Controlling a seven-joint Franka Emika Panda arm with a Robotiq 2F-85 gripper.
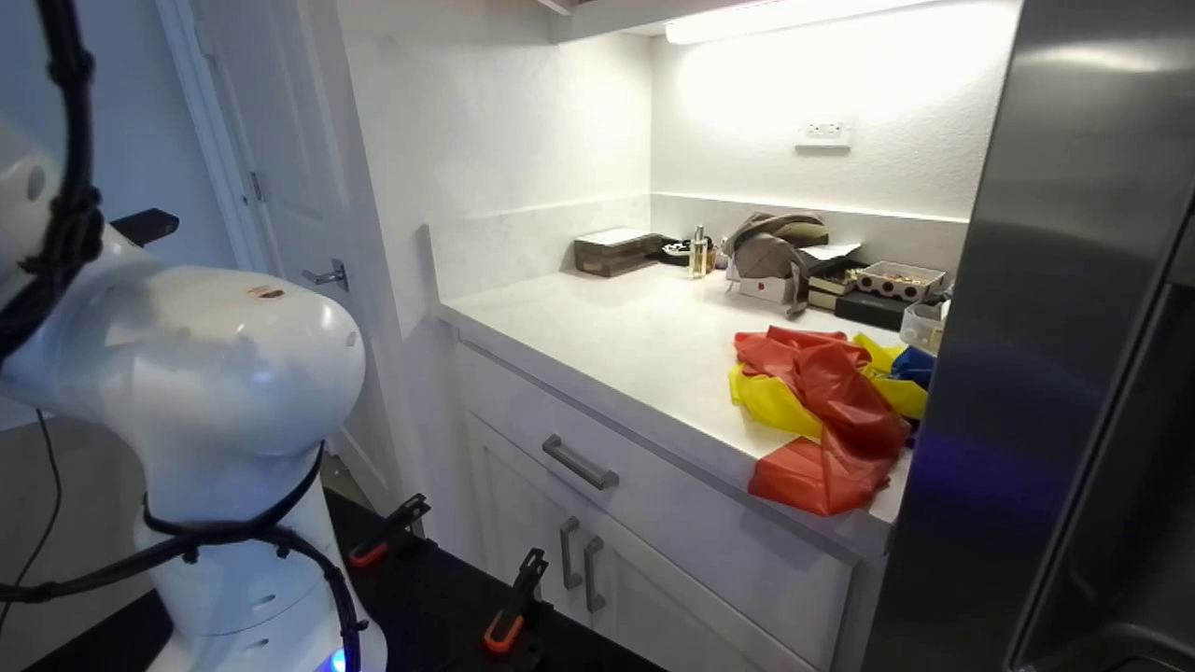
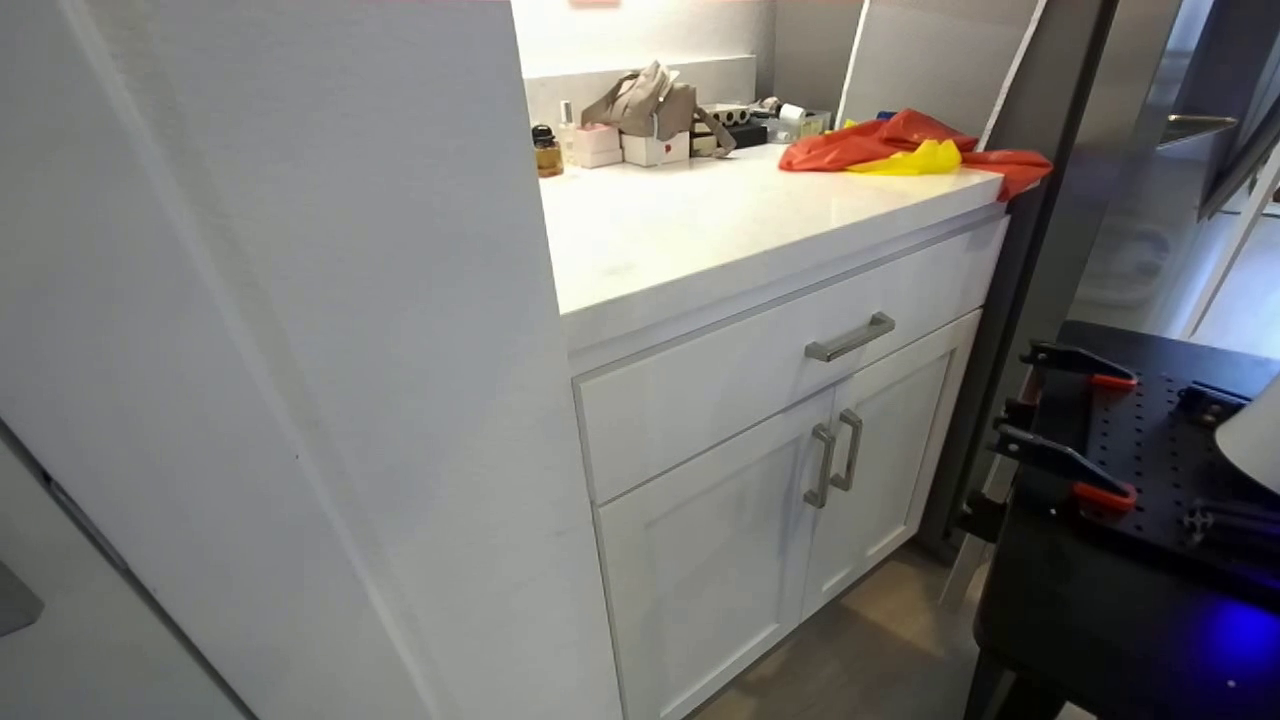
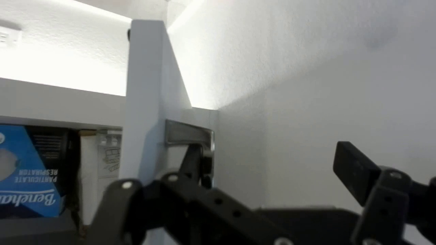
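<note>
In the wrist view my gripper (image 3: 274, 163) stands wide open. Its left finger (image 3: 191, 163) reaches into the loop of a metal handle (image 3: 187, 132), lying between the bar and a white door (image 3: 144, 92). Whether that finger presses on the bar I cannot tell. The right finger (image 3: 356, 170) is well apart, in front of a pale wall (image 3: 299, 119). Left of the door edge, a cabinet interior holds a blue respirator box (image 3: 32, 190), a black box (image 3: 49, 146) and a white box (image 3: 89, 170). Both exterior views leave the gripper out; the arm (image 1: 233, 364) shows at left in an exterior view.
A counter (image 1: 616, 317) carries a red and yellow cloth (image 1: 831, 392) draped over its front edge. At its back sit a grey bag (image 1: 770, 252) and several boxes. A steel fridge (image 1: 1046, 355) stands beside it. Clamps (image 1: 515, 602) grip the black base table (image 2: 1150, 420).
</note>
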